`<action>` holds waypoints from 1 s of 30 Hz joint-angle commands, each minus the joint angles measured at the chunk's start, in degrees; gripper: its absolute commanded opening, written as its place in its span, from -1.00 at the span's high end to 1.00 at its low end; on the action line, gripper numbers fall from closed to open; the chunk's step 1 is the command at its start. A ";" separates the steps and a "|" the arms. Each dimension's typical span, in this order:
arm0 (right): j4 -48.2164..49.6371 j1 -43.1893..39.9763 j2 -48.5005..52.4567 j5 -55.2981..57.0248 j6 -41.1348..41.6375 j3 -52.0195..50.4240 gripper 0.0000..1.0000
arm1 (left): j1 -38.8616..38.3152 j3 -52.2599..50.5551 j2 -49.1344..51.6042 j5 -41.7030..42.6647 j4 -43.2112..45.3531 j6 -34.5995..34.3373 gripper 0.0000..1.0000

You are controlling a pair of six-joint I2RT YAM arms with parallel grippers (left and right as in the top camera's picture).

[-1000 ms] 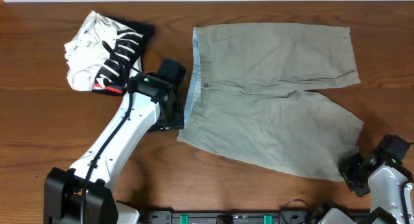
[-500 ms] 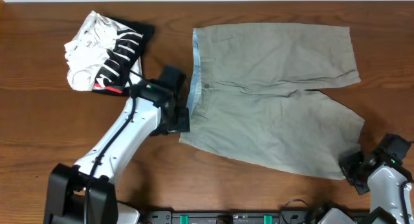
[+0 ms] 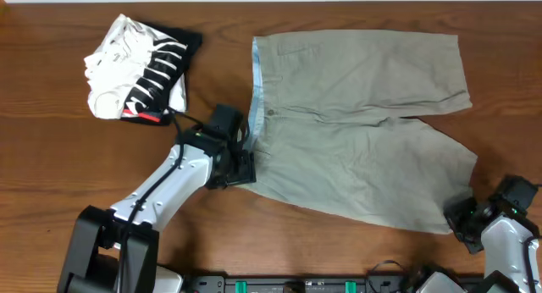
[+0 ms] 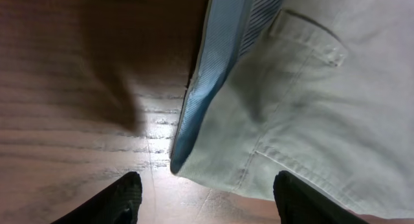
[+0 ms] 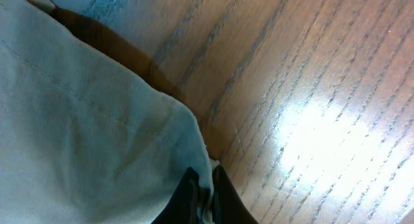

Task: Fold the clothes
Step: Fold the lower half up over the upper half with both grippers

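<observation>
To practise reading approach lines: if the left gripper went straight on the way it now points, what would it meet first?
The left gripper, jaws open, points at the waistband corner of the khaki shorts, where pale blue lining shows. It would likely meet that corner first; depth is unclear.

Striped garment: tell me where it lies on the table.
Overhead view: the striped garment lies at the far left of the table, apart from the shorts, just beyond the left gripper.
</observation>
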 commanded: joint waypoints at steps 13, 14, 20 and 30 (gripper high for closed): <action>0.28 -0.48 0.92 -0.83 -0.46 -1.55 0.88 | 0.17 -5.31 0.39 0.57 4.63 -5.09 -0.36; 0.28 -0.48 0.92 -0.94 -0.46 -1.55 0.88 | 0.17 -5.55 0.39 0.55 5.09 -5.88 -0.35; 0.28 -0.48 0.92 -0.92 -0.46 -1.55 0.86 | 0.17 -6.97 0.50 0.57 8.00 -7.54 -0.35; 0.31 -0.48 0.92 -0.92 -0.44 -1.55 0.82 | 0.17 -7.10 1.46 0.57 7.82 -8.59 0.48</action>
